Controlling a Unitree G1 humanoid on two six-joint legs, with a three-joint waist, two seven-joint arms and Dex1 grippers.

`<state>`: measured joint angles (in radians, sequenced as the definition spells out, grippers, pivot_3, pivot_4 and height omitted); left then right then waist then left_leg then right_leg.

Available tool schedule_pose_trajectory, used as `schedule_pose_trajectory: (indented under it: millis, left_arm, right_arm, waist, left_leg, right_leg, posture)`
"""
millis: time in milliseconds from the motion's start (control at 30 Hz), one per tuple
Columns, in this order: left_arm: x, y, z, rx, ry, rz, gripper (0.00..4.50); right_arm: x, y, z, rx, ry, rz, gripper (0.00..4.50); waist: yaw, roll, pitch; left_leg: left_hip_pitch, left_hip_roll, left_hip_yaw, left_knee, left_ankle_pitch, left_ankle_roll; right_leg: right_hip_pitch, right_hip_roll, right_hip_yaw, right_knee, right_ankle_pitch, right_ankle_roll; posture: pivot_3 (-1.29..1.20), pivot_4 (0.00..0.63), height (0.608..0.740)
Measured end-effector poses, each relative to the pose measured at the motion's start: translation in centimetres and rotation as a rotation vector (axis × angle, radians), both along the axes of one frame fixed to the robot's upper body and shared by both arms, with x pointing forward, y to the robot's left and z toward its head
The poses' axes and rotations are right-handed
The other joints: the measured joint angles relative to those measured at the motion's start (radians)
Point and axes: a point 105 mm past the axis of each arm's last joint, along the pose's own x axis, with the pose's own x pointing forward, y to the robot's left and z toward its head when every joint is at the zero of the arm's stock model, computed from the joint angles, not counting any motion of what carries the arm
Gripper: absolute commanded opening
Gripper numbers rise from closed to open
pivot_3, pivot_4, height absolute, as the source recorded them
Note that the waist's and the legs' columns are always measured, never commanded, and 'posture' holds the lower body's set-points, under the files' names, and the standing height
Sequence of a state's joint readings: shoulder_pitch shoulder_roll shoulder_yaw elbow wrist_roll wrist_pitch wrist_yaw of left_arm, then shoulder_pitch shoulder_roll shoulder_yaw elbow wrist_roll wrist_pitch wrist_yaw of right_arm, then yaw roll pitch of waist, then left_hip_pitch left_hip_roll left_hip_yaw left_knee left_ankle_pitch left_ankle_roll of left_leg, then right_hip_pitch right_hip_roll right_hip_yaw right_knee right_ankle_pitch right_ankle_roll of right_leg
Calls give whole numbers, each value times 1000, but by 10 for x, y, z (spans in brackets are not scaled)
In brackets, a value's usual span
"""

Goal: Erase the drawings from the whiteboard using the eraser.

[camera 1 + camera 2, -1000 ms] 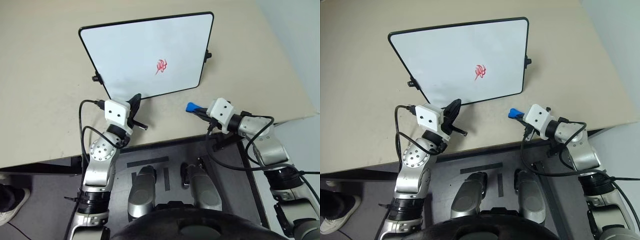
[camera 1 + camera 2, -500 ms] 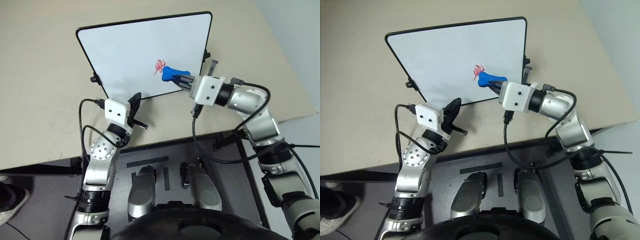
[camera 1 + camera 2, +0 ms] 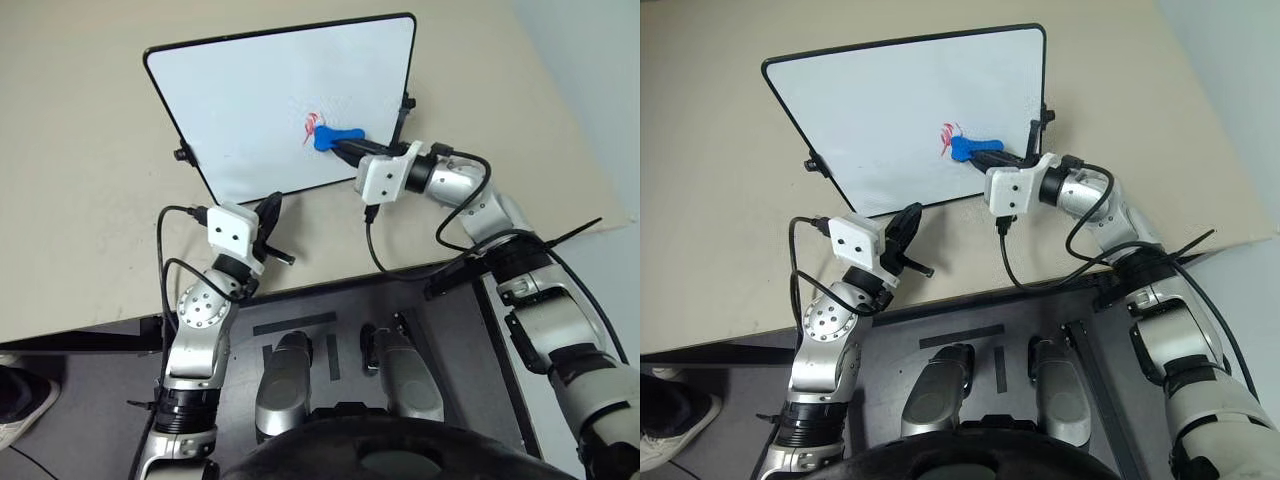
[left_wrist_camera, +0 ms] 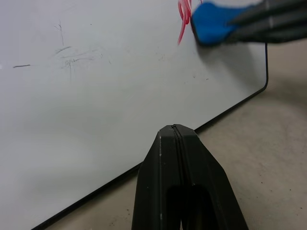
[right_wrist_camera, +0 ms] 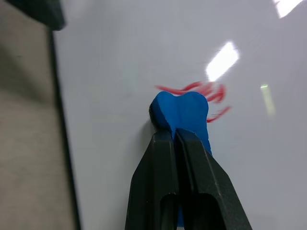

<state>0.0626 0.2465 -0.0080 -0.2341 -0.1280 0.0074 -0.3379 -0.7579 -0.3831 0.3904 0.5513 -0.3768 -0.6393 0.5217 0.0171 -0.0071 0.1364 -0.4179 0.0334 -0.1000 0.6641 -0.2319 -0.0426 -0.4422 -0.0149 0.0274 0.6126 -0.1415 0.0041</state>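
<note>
Whiteboard (image 3: 250,110): large, white, black-framed; propped up on the beige bench (image 3: 80,200), face toward the robot, lower edge on the bench top.

Drawings (image 3: 311,124): one small red scribble, right of the board's centre, partly visible; remainder hidden behind the blue piece.

Eraser (image 3: 332,139): blue, bone-shaped; clamped at its narrow tail between the closed fingers of the right hand (image 5: 175,136). Broad head against or just off the board face, at the right-hand edge of the scribble. Contact with the surface probable from the right wrist view, not certain.

Key relation: red marks lie to the left of, and slightly above, the eraser head as seen from the head camera. Eraser's long axis runs roughly along the board, pointing leftward into the marks. Judged next stroke: leftward across the scribble, pressure kept into the board.

Left hand (image 4: 176,132): closed, empty, fingers pressed tip to tip; low, near the board's lower edge, well apart from the scribble. Right hand by far the nearer to the marks.

Task status: wiping barely begun by the look of it; most red loops intact.

Risk: propped board may tip back or slide under a hard push.
</note>
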Motion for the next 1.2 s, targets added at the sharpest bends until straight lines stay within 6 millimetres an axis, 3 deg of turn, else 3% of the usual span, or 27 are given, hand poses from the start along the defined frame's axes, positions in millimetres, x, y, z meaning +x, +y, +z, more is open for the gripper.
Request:
schedule_pose_trajectory:
  millis: [100, 500, 633, 833, 1033, 1200]
  left_arm:
    - [0, 0, 0, 0, 0, 1, 0]
    - [0, 0, 1, -4, -2, 1, 0]
    - [1, -1, 2, -6, -7, 0, 0]
    - [3, -2, 5, -8, -18, -3, 0]
    - [3, -3, 6, -8, -21, -6, 0]
    - [4, -3, 7, -7, -26, -8, 0]
  right_arm:
    - [1, 3, -6, -8, -1, 1, 35]
    - [11, 4, 28, 75, -205, -39, 35]
    - [12, 1, 29, 84, -212, -50, 35]
    - [12, -1, 20, 71, -187, -59, 35]
    - [15, -6, -11, 7, -87, -85, 35]
    - [15, -5, -12, 1, -81, -88, 35]
  waist:
    - [-1, 0, 0]
    - [-3, 0, 0]
    - [-3, 0, 0]
    - [-3, 0, 0]
    - [-3, 1, 0]
    - [-5, 1, 0]
  left_leg:
    - [0, 0, 0, 0, 0, 0]
    - [0, 0, 0, 0, -1, -2]
    - [0, 0, 0, 0, -1, -2]
    - [0, 0, 0, 0, -1, -2]
    - [0, 0, 0, 0, -1, -2]
    - [0, 0, 0, 0, -3, -4]
  right_leg:
    - [-1, 0, 0, 0, 1, -1]
    - [-3, 0, 0, 0, 5, -2]
    - [-3, 0, 0, 0, 6, -2]
    - [-3, 0, 1, -1, 6, -2]
    - [-3, 0, 1, -1, 8, -3]
    - [-3, 0, 1, -1, 8, -3]
  posture:
    - [0, 150, 740]
    - [0, 150, 740]
    - [0, 150, 740]
    - [0, 150, 740]
    - [0, 150, 740]
    - [0, 150, 740]
